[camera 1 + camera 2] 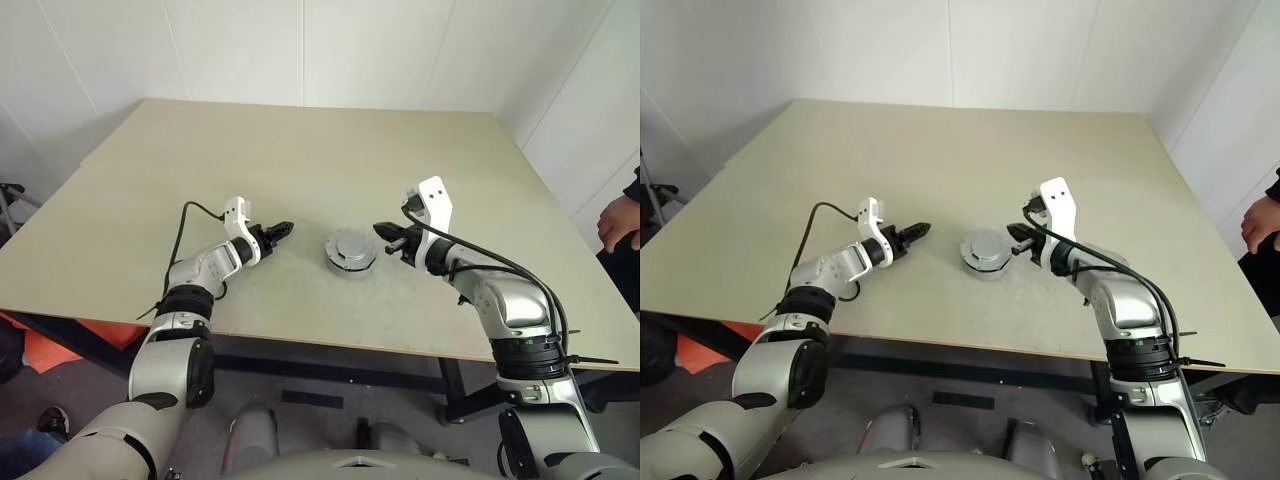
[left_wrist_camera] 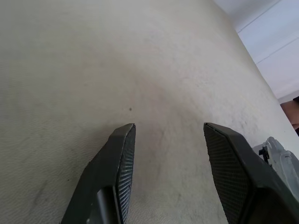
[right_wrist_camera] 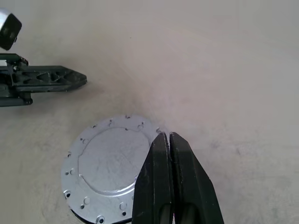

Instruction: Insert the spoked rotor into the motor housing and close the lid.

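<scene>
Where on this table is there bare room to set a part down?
Nearly all of the table is bare: the whole far half behind the lid, and both side stretches. It is crowded only mid-table, where the left gripper and right gripper flank the lid.

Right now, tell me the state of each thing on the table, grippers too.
lid: closed on the motor housing, plain side up, flat on the table.
left gripper: open, empty, beside the lid.
right gripper: shut, empty, tips over the lid's rim.
</scene>
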Robot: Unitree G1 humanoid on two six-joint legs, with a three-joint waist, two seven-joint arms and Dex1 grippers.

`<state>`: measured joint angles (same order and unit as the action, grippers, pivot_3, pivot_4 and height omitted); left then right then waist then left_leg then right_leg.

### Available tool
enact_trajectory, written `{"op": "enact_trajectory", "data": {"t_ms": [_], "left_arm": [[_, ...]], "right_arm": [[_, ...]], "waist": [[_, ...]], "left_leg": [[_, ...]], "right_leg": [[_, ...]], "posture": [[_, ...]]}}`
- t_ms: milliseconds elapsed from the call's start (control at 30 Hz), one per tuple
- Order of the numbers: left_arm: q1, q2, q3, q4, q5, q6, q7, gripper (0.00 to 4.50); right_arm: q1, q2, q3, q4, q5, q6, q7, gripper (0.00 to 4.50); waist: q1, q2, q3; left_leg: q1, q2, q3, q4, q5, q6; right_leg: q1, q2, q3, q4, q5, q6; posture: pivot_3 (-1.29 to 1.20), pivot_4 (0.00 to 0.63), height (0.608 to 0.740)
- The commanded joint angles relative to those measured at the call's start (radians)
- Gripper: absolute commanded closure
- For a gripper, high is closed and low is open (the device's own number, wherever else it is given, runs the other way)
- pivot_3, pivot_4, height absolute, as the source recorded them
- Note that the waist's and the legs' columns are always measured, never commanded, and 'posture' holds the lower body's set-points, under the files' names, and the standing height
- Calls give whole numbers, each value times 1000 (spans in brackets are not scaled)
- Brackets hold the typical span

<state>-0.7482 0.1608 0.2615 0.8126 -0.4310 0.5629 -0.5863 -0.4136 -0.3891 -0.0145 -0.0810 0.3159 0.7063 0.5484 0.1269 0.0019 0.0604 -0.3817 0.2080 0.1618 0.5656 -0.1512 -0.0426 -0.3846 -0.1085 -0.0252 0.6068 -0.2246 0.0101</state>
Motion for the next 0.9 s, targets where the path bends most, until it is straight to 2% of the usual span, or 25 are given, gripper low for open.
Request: {"op": "enact_trajectory", "data": {"t_ms": [33,400,900], "left_arm": [[-40,2,-8,-6,2,-18,-17,2050],[-63,13,-8,36,16,-36,-31,2050],[-52,23,-3,34,16,-41,-30,2050]], "right_arm": [[-12,-4,8,-41,32,-22,49,3878],[-27,14,81,92,-34,-91,70,35],[-3,1,126,81,-89,-133,97,35]], "waist": [[0,0,0],[0,0,0],[0,0,0]], "left_leg": [[0,0,0,0,0,0],[0,0,0,0,0,0],[-1,0,0,0,0,0]], "right_leg": [[0,0,0,0,0,0],[0,0,0,0,0,0],[-1,0,0,0,0,0]], "posture": [[0,0,740],[0,0,740],[0,0,740]]}}
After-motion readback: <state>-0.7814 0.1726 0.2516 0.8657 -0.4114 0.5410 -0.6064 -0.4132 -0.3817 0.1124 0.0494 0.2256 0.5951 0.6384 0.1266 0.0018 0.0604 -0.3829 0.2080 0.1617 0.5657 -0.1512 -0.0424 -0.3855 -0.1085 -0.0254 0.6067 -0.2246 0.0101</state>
